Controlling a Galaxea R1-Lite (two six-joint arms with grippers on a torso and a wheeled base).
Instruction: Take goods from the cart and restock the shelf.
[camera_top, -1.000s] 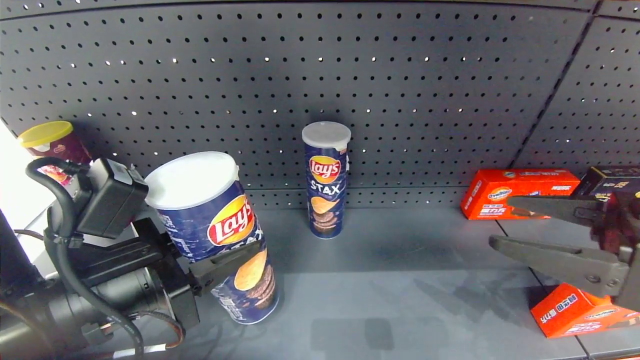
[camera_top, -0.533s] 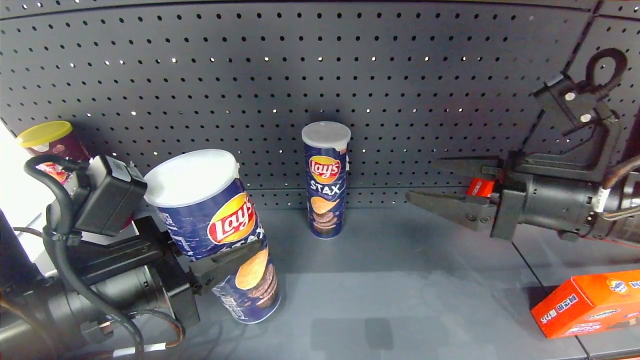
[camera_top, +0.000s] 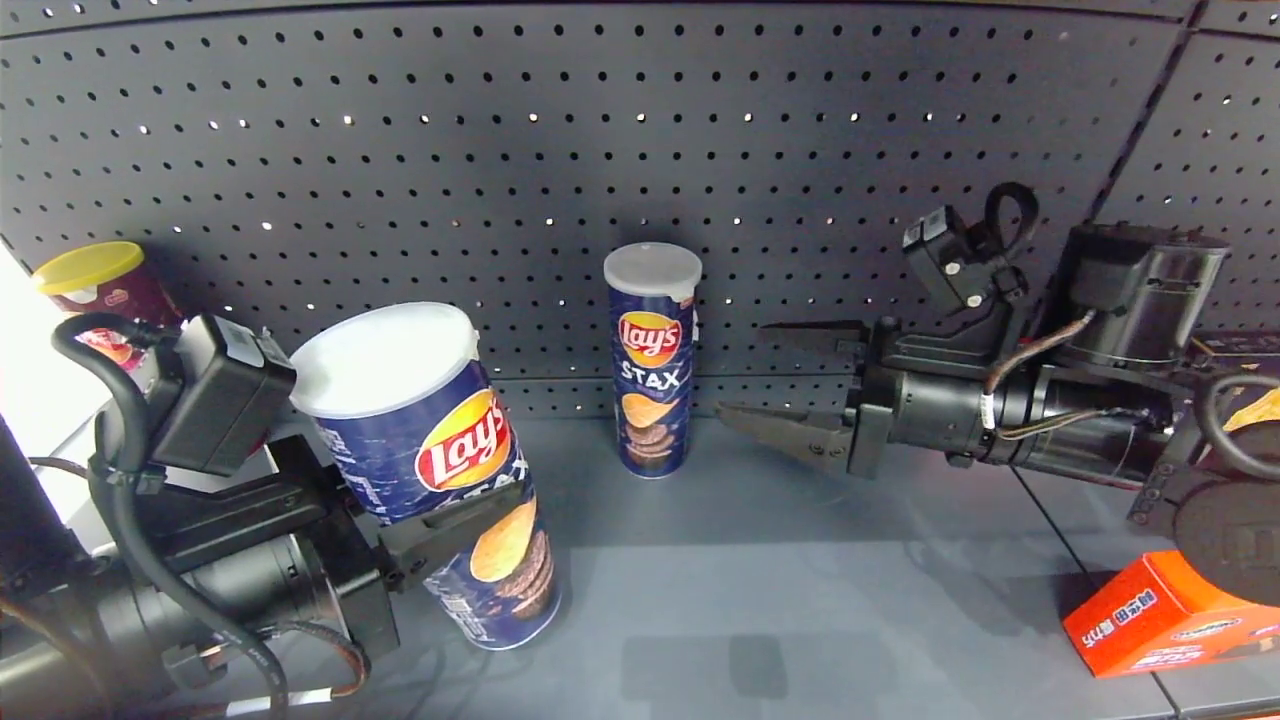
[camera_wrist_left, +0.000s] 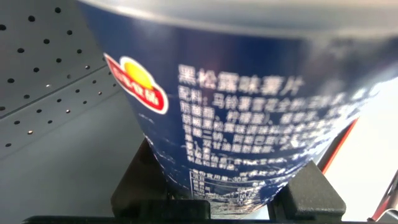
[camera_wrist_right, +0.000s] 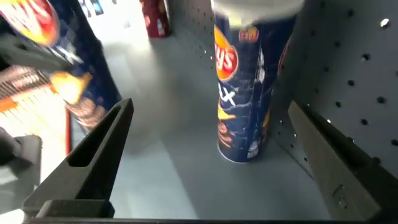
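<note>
Grey shelf (camera_top: 790, 600) — perforated back panel (camera_top: 600, 120) behind, orange box (camera_top: 1150, 622) at right

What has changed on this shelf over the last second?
The right gripper, open, swung in from the right, leftward toward the standing can. The left gripper still holds its tilted can; the standing can and the orange box stayed put.

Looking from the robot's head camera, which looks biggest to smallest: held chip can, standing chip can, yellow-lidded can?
Largest: held chip can, though nearness inflates it.
Then standing chip can.
Smallest: yellow-lidded can, partly hidden.
</note>
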